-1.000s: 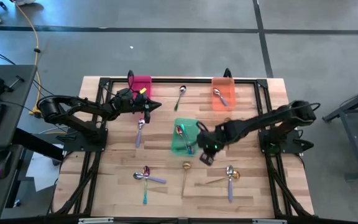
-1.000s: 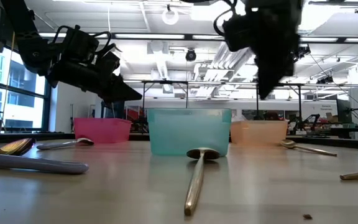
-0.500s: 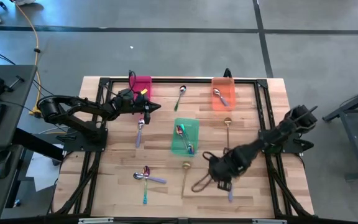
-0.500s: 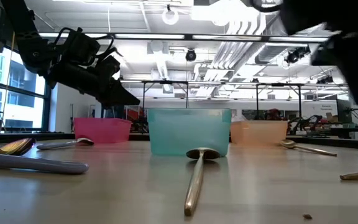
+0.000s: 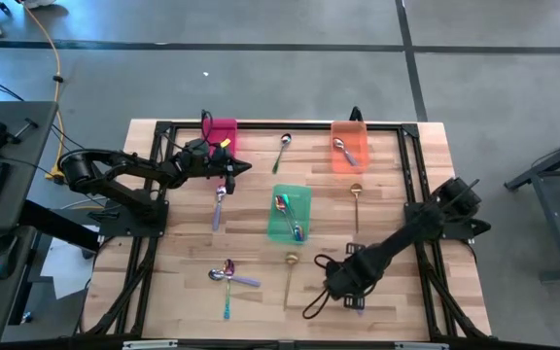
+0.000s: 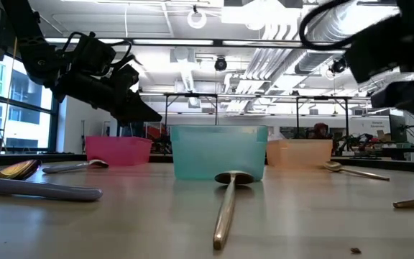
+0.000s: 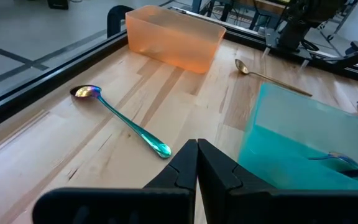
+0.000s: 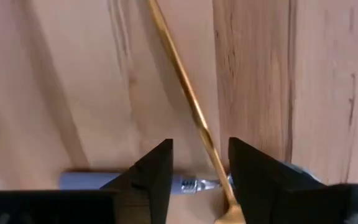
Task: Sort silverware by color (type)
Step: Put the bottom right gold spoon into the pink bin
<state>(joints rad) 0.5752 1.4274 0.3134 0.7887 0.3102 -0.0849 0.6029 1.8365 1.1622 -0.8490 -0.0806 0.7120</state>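
Hovering my right gripper (image 8: 199, 165) near the desk's front edge, fingers parted and holding nothing, I am straddling the gold spoon (image 8: 188, 99), whose handle is running lengthwise between them, crossing a purple-handled spoon (image 8: 92, 182).

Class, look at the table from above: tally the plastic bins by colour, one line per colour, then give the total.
Pink bin: 1
Green bin: 1
Orange bin: 1
Total: 3
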